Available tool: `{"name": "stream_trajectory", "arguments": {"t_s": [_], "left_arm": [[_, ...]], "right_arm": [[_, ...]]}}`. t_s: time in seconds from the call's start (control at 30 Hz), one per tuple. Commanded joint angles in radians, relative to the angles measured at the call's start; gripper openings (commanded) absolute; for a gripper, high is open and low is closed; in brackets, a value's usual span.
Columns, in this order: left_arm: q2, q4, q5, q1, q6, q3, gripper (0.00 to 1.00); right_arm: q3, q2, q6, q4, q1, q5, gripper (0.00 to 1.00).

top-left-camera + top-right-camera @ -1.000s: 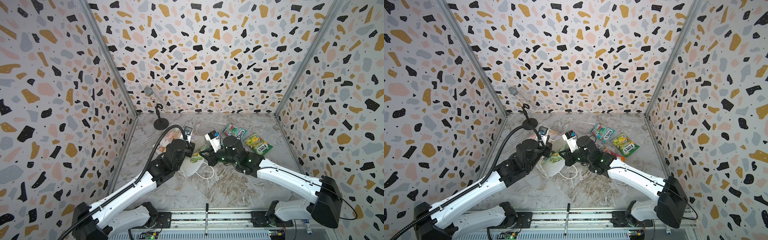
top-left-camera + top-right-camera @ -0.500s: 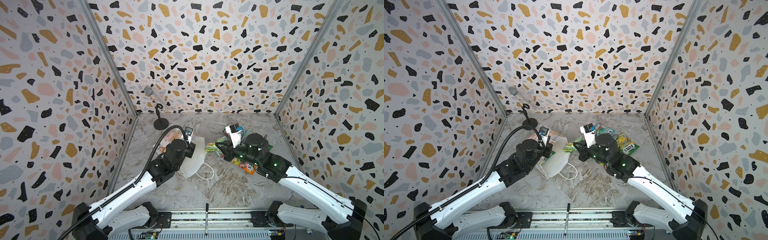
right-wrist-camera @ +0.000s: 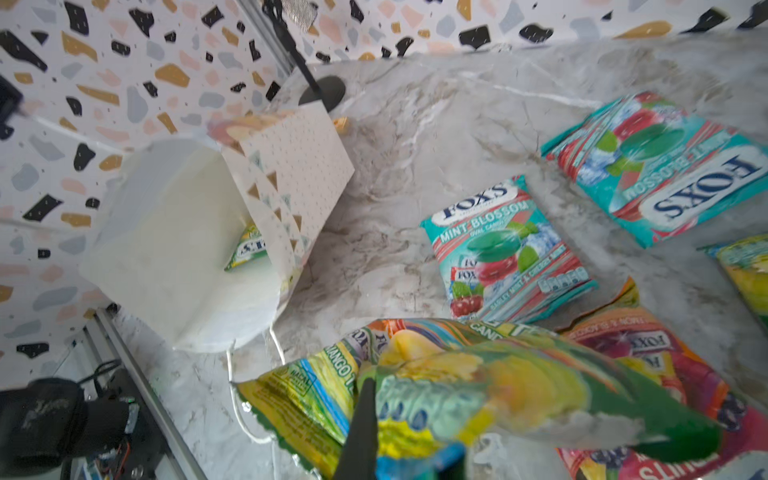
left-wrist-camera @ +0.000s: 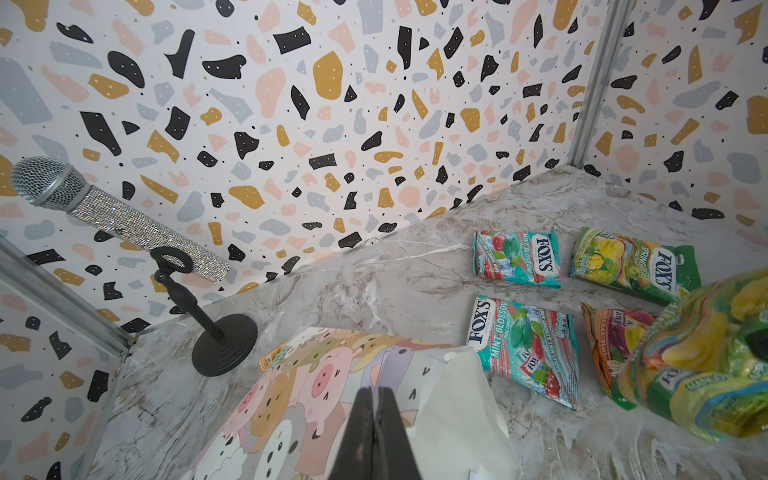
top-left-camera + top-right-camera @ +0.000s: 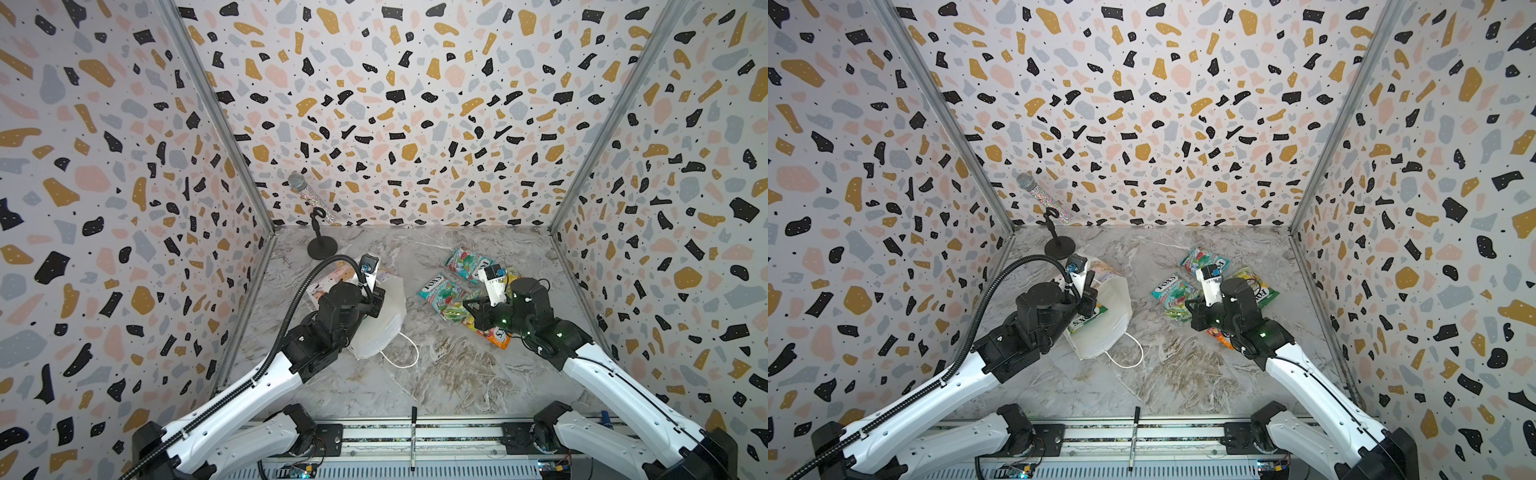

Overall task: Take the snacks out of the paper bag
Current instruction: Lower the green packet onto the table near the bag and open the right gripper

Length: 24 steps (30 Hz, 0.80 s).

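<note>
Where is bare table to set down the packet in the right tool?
Front centre, between the paper bag and the rail; back centre, between microphone stand and the far teal packet. Snacks crowd around the right tool.

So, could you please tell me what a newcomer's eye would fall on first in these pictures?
First, the bright packets strewn right of middle on the marble table, with the right tool shut on a green-yellow packet. Next, the white bag lying on its side at left, pinched by the left tool, with one more packet inside. A glittery mic stands at back left.
</note>
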Motion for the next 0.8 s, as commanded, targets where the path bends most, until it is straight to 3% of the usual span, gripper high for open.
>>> {"name": "stream_trajectory", "arguments": {"t_s": [0.0,0.33,0.77], "left_arm": [[-0.011,0.053,-0.014,0.004,0.011,-0.007,0.0],[-0.02,0.058,-0.032,0.003,0.009,-0.014,0.0],[-0.014,0.059,-0.043,0.003,0.012,-0.014,0.0]], "right_arm": [[-0.022,-0.014,-0.062,0.08,-0.002,-0.151,0.0],[-0.084,0.133,-0.025,0.279,0.002,-0.426,0.0],[-0.074,0.393,0.025,0.616,0.02,-0.573,0.0]]}}
